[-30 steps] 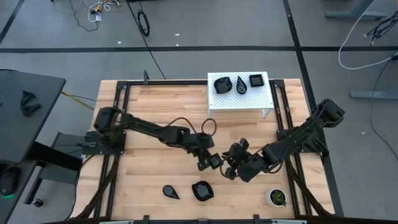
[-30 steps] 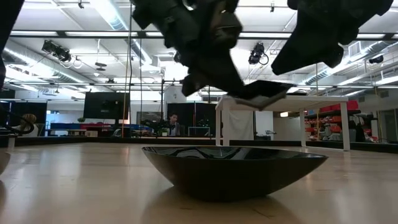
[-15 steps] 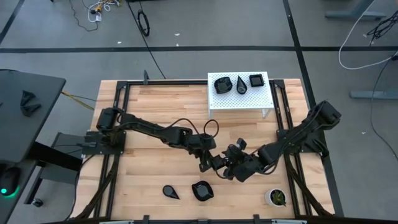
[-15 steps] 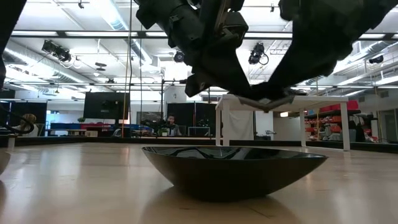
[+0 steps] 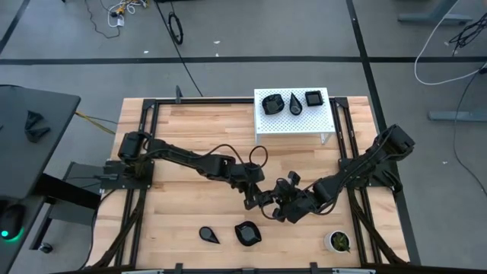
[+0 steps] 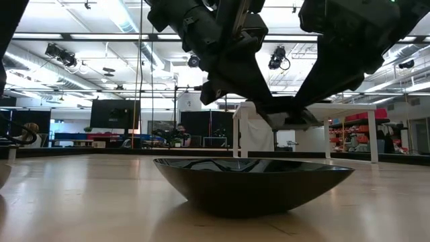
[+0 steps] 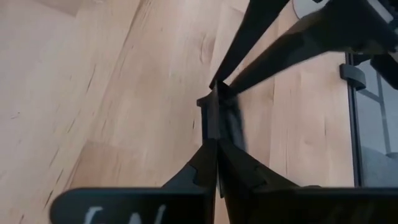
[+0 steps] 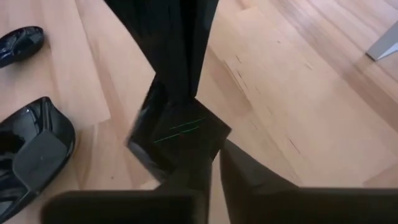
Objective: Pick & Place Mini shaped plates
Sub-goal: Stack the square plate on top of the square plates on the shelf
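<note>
A small square black plate (image 8: 181,134) hangs above the table's middle, between my two grippers. My left gripper (image 5: 261,199) is shut on its one side. My right gripper (image 5: 277,205) meets it from the opposite side and is shut on it too. Two more mini plates rest on the wood near the front edge: a teardrop one (image 5: 209,234) and a rounded one (image 5: 247,233). Three others (image 5: 294,102) sit on the white rack (image 5: 293,125) at the far side. My left gripper pinches the square plate's rim (image 7: 214,132) between its two fingers, slanting down from the table's left. The plate shows edge-on there and hangs clear of the table, about level (image 6: 287,111). My right gripper pinches the plate's opposite corner (image 8: 200,157) between its two fingers, slanting down from the table's right. In the left wrist view its fingertips (image 7: 231,79) close on the plate's far edge.
A small white cup (image 5: 337,241) with green contents stands at the near right corner. The rounded plate (image 6: 254,183) lies directly below and in front of the held one. Black frame rails (image 5: 346,164) run along both table sides.
My right gripper has come down to the square plate, and has taken hold of its free edge. My left gripper has kept the plate still in the air.
</note>
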{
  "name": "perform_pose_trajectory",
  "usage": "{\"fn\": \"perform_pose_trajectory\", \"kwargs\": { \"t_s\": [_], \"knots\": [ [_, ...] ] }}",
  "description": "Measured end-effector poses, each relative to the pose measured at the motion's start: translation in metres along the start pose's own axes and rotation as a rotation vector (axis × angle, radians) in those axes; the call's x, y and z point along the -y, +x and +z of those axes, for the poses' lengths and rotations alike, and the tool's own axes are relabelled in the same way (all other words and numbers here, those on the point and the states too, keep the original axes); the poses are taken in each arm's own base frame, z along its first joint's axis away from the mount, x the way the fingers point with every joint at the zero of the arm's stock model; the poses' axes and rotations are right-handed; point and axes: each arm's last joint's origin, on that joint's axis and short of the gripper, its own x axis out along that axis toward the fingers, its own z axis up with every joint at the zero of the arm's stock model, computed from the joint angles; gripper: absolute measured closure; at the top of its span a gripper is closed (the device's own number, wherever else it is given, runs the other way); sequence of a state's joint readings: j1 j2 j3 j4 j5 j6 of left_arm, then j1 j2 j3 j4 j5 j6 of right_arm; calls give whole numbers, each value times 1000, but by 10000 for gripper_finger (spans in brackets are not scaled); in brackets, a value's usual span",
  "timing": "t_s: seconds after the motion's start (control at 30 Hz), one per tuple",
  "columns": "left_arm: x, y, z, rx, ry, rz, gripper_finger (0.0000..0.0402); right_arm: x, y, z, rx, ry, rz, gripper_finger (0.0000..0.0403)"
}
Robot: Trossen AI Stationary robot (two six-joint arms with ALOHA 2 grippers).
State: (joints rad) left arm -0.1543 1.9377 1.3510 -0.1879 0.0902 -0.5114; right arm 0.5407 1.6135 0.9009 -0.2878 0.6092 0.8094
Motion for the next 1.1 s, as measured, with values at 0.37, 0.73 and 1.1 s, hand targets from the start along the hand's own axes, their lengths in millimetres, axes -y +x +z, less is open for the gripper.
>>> {"fn": "perform_pose_trajectory", "kwargs": {
  "t_s": [0.37,0.73,1.1],
  "knots": [
    [-3,-1,2,16,73,21,362,6,2,-1,-28,100,-41,400],
    [-20,-29,0,-151,56,92,254,48,-53,13,-78,255,-154,402],
    [30,-15,-24,-29,242,194,243,164,-174,112,43,420,-351,402]
  ]
}}
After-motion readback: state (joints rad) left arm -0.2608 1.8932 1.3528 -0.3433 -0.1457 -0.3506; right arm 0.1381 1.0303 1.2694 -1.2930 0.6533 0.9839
